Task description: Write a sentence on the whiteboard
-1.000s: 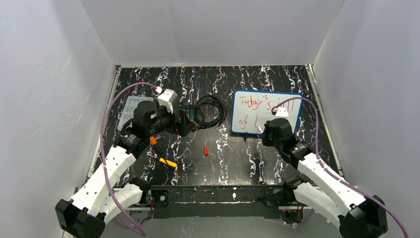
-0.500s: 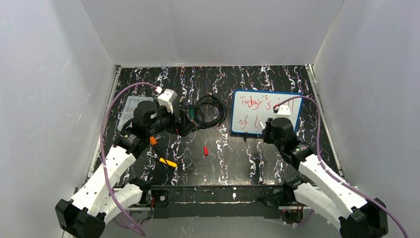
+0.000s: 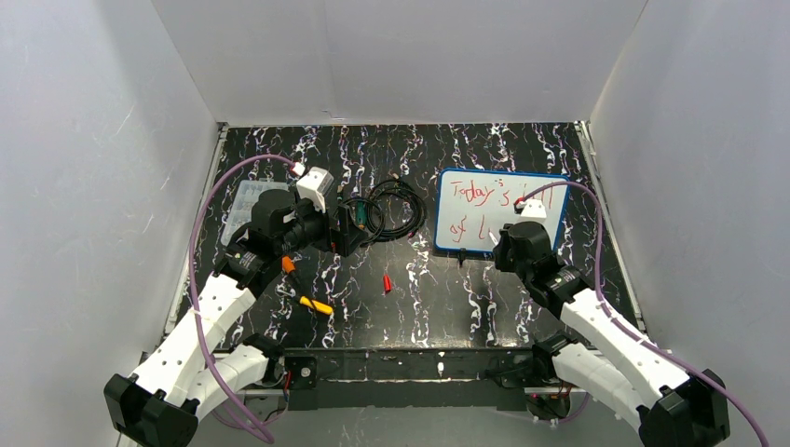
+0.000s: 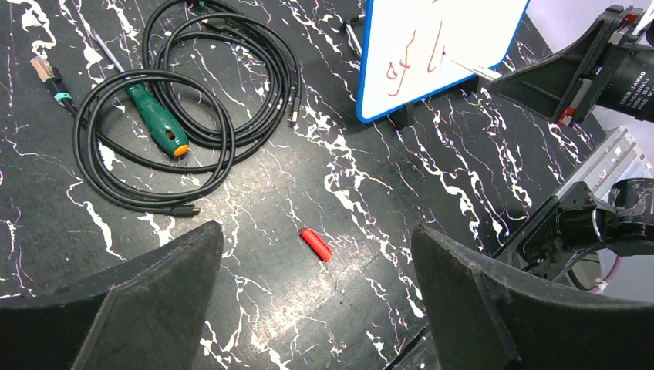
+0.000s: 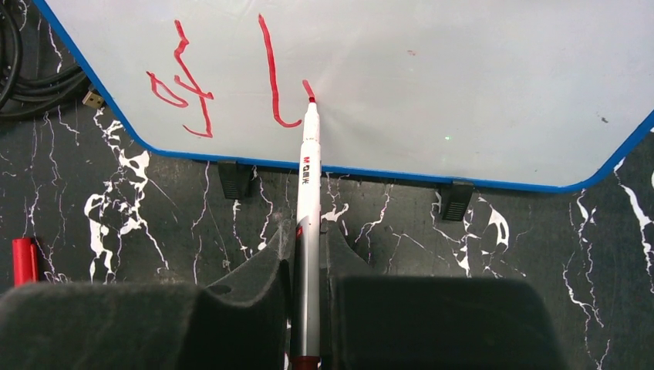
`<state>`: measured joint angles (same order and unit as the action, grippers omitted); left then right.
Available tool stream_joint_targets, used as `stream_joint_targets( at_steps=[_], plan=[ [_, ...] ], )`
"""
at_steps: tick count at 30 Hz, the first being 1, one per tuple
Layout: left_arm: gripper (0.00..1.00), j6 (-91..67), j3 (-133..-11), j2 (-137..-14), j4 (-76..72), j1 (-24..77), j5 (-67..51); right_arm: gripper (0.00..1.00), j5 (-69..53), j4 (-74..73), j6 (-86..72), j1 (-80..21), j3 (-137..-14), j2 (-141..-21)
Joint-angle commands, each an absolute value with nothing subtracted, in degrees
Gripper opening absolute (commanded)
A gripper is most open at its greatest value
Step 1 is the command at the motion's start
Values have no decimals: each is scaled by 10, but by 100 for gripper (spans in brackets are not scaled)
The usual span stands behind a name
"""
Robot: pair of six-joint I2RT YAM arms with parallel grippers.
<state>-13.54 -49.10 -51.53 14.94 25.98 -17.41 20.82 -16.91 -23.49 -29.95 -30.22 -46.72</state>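
- The right gripper [image 5: 307, 240] is clamped shut on a white marker [image 5: 308, 177], the barrel pinched between its two dark fingers.
- The marker's long axis runs straight ahead out of the jaws, and its red tip meets the whiteboard [image 5: 478, 85] directly in front of the gripper.
- The tip sits at the lower end of a short red stroke on the second line of the sentence [image 3: 470, 193], just right of the hooked stroke that follows the word "of".
- Bare white board stretches to the right of the tip. By the look of it, the next strokes call for travel that way, with the tip kept on the surface.
- The right arm is the working arm. The left gripper [image 4: 315, 235] hangs well off to the left of the board with jaws spread wide and nothing in them, above a small red cap [image 4: 316, 244] and near a cable coil [image 4: 193, 116] and a green screwdriver [image 4: 158, 127].
- From above, the right wrist covers the board's near right part, and the first line past "Today's" is too faint to read.
- The right wrist view cuts the upper line off entirely.
- How hard the tip presses cannot be told.
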Motion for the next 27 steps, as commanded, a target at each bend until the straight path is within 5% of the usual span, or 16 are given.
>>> stream_joint_targets(
  at_steps=[1, 27],
  plan=[
    [90, -135, -483, -508, 142, 256, -185, 1, 207, -172, -251, -296, -304, -478],
    [90, -135, -483, -511, 142, 256, -185, 1, 219, -110, -214, -296, -331, -440]
  ],
)
